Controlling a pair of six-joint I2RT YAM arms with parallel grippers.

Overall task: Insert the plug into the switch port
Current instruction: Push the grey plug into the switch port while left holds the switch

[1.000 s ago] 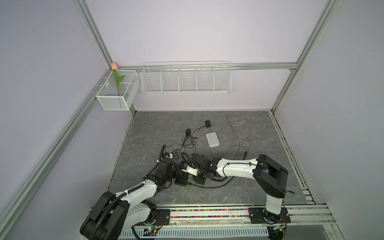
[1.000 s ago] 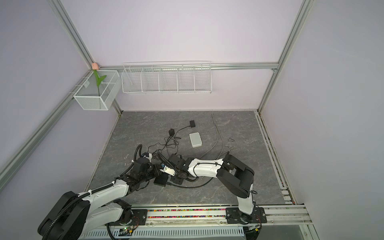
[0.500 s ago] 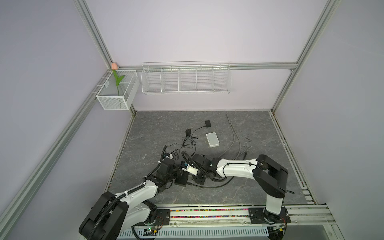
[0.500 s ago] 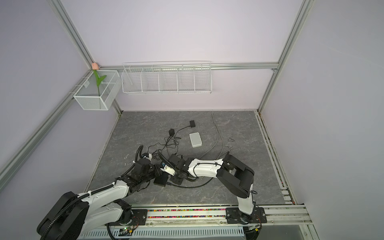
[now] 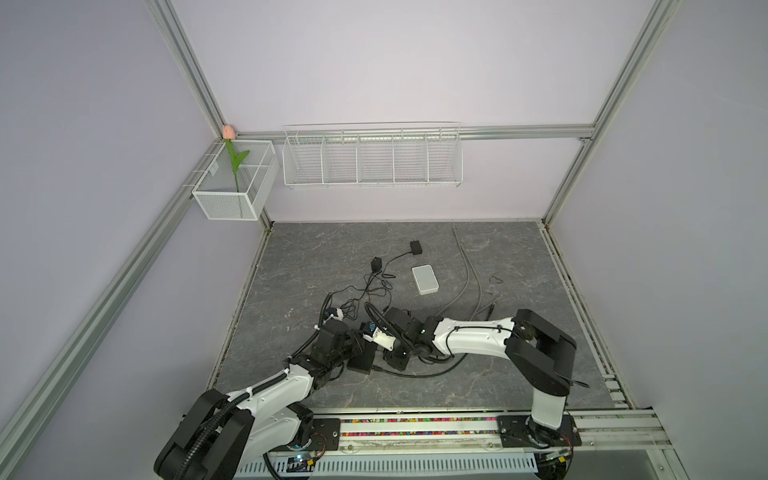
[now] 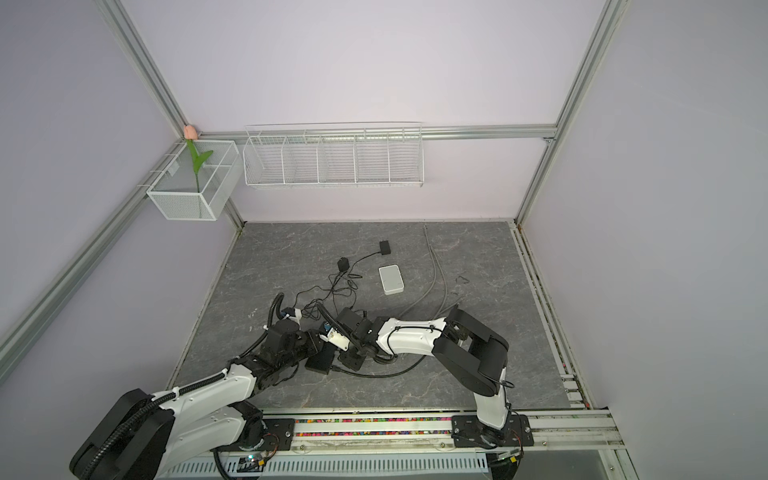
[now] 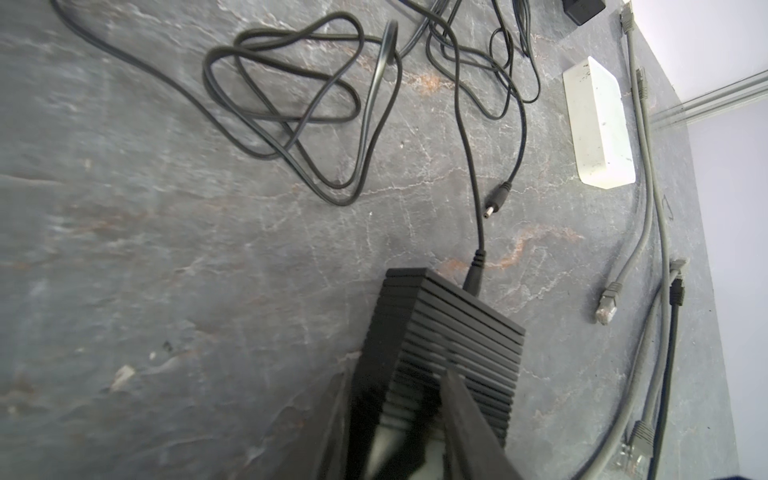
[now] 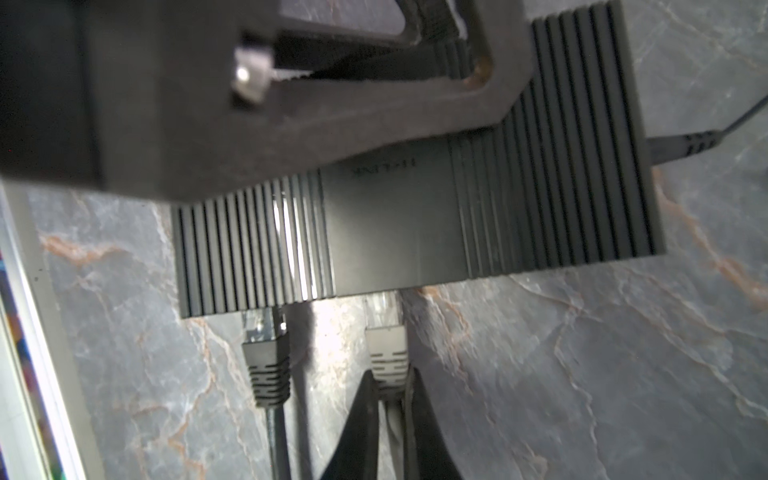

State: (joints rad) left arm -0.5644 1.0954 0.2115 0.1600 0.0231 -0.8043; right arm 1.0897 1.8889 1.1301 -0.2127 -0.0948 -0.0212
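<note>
Nearest, along the bottom edge in both top views, runs the rail that both arms stand on. Just above it, low and left of centre, the left gripper is clamped on the black ribbed switch, a finger on each side of its body. I can't make out whether the switch rests on the grey stone-look table or is held just off it.

The right gripper reaches in from the right side of the top views. Its jaws are pinched narrow on the boot of the grey plug. The plug's clear tip meets the middle of the switch's long edge, but I cannot tell how far into the port it sits. Just beside it, a black plug sits at the same edge. A power lead enters the switch on the opposite side.

Beyond the switch, towards the middle of the table, lies a tangle of thin black cable with a loose barrel plug near it. Grey cables curve up the right. Past the tangle sits a white box, with a nearer adapter to its left and a farther adapter above it.

On the back wall hangs a wire shelf. At upper left is a mesh basket holding a tulip.
</note>
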